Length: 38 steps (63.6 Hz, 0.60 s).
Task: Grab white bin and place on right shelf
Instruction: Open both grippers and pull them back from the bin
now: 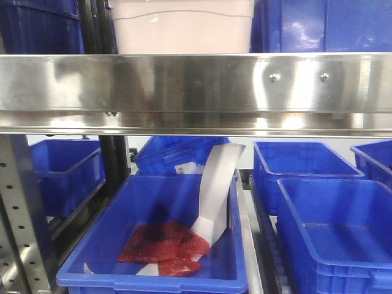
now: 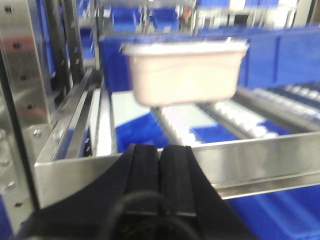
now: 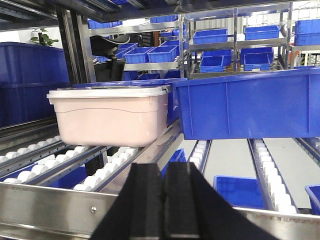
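Observation:
The white bin (image 1: 182, 27) is a pale pinkish tub with a white lid. It stands on the roller lanes of the stainless steel shelf, behind the shelf's broad shiny front rail (image 1: 196, 82). In the left wrist view the white bin (image 2: 185, 72) is blurred, ahead and above the rail (image 2: 250, 155). My left gripper (image 2: 160, 150) is shut and empty, just in front of that rail. In the right wrist view the white bin (image 3: 110, 117) rests on the rollers to the left. My right gripper (image 3: 164, 167) is shut on nothing, low before the rail (image 3: 60, 205).
Large blue bins flank the white bin: one at the left (image 1: 40, 27), one at the right (image 1: 324, 24), (image 3: 245, 105). Below the rail, a blue bin (image 1: 153, 275) holds red packets and a white strip. More blue bins (image 1: 334, 239) stand lower right. A perforated upright (image 1: 18, 208) is at the left.

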{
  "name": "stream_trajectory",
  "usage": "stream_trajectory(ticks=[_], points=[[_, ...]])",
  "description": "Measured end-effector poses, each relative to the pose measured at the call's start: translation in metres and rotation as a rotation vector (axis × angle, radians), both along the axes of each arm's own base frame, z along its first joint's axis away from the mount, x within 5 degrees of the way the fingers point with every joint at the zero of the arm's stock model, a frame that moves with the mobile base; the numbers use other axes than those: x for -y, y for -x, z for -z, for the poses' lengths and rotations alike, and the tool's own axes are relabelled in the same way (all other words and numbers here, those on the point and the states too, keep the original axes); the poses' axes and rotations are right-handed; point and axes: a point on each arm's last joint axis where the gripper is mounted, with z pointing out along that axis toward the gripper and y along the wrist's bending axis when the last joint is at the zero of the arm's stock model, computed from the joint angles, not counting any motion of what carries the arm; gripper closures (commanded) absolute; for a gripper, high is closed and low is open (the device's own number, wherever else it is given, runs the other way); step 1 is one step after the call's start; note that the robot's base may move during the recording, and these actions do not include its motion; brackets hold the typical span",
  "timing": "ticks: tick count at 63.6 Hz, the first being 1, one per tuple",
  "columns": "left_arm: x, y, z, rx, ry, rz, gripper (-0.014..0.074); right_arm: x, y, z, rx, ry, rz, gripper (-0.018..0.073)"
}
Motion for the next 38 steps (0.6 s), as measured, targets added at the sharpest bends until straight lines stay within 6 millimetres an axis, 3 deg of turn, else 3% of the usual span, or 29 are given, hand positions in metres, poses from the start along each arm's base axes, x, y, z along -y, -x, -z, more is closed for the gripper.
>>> stream_trajectory(ticks=[11, 38], points=[[0.003, 0.011, 0.002, 0.004, -0.008, 0.042, 0.0713, 0.0, 0.0, 0.0, -0.001, 0.0, -0.001, 0.0496], [0.005, 0.012, 0.005, -0.025, -0.019, 0.068, 0.0713, 0.0, 0.0, 0.0, -0.002, 0.001, -0.003, 0.0496]])
